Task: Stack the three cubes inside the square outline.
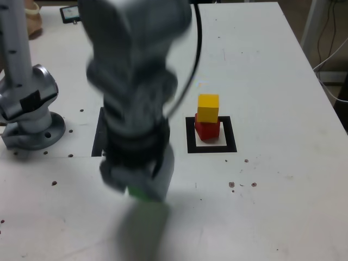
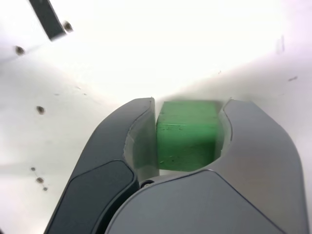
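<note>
Smooth grey hand (image 2: 187, 141) around matte green cube (image 2: 187, 134)

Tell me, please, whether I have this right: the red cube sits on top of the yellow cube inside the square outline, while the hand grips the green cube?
Not quite: the order is reversed. The exterior view shows the yellow cube on top of the red cube inside the square outline. The rest holds: the wrist view shows the hand closed on the green cube.

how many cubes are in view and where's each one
3. The red cube sits inside the square outline, the yellow cube on top of it, and the green cube is between the jaws.
</note>
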Robot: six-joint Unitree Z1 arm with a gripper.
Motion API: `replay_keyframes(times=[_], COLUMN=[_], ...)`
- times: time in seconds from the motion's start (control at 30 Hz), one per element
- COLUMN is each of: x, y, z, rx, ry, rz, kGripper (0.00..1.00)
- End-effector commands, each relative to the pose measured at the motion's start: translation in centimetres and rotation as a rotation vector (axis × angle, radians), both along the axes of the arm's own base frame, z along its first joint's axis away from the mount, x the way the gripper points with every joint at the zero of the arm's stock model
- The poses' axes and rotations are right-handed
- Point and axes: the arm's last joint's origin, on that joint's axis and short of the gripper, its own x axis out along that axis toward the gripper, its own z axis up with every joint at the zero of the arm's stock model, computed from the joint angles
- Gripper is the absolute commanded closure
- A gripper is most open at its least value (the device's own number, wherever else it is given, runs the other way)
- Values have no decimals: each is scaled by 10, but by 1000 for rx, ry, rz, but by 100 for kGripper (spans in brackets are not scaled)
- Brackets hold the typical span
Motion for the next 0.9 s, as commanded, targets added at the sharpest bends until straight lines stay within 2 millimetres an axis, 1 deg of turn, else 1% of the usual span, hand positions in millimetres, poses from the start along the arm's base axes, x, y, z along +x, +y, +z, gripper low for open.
replay_keyframes(times=[0.0, 0.1, 0.2, 0.33, 0.5, 0.6, 0.7, 0.87], x=[0, 4, 16, 41, 69, 83, 94, 103], y=[10, 26, 42, 69, 104, 124, 142, 162], z=[14, 34, 50, 70, 85, 88, 82, 71], rx=[-1, -3, -4, -14, -36, -40, -34, -14], ry=[-6, -13, -27, -45, -59, -62, -46, -12], rz=[7, 16, 23, 25, 28, 41, 57, 72], kGripper=[84, 84, 84, 84, 84, 84, 84, 84])
